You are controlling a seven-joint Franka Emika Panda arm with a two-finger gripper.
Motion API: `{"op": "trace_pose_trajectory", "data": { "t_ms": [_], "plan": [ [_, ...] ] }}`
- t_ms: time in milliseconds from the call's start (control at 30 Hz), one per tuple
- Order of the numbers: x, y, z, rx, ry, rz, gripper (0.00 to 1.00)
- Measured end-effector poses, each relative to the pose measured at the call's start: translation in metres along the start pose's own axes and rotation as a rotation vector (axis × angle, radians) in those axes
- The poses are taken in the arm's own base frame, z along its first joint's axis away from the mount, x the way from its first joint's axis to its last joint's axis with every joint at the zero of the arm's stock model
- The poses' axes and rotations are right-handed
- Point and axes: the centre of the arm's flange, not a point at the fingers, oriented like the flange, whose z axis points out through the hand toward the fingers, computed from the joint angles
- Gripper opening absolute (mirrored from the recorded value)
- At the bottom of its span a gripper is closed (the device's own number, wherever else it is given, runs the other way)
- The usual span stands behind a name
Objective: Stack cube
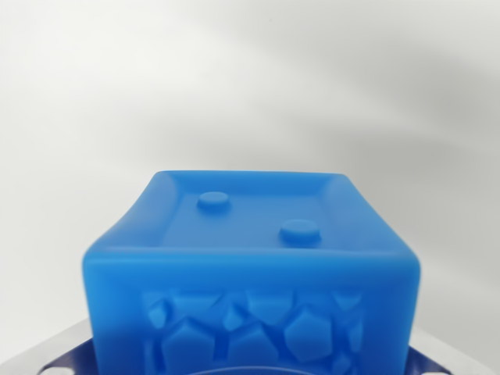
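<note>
The soft blue rubbery cube, two raised studs on its top face and a cracked-stone pattern on its near one, fills the near centre of the wrist view; the gripper's fingers are out of sight, so their state I cannot tell; travel level and slowly; no target cube shows yet.

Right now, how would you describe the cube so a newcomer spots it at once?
Against the plain white background, look at the lower middle of the wrist view. The blue cube fills it: two round studs on its recessed top, a cracked-stone relief on its near face. Nothing else coloured is in view.
</note>
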Motion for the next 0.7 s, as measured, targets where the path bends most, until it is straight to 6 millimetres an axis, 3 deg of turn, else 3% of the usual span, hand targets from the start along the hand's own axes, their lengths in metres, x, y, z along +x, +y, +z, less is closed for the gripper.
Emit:
{"op": "trace_pose_trajectory", "data": {
  "t_ms": [700],
  "plan": [
    [-0.038, 0.01, 0.005, 0.0, 0.0, 0.063, 0.0]
  ]
}}
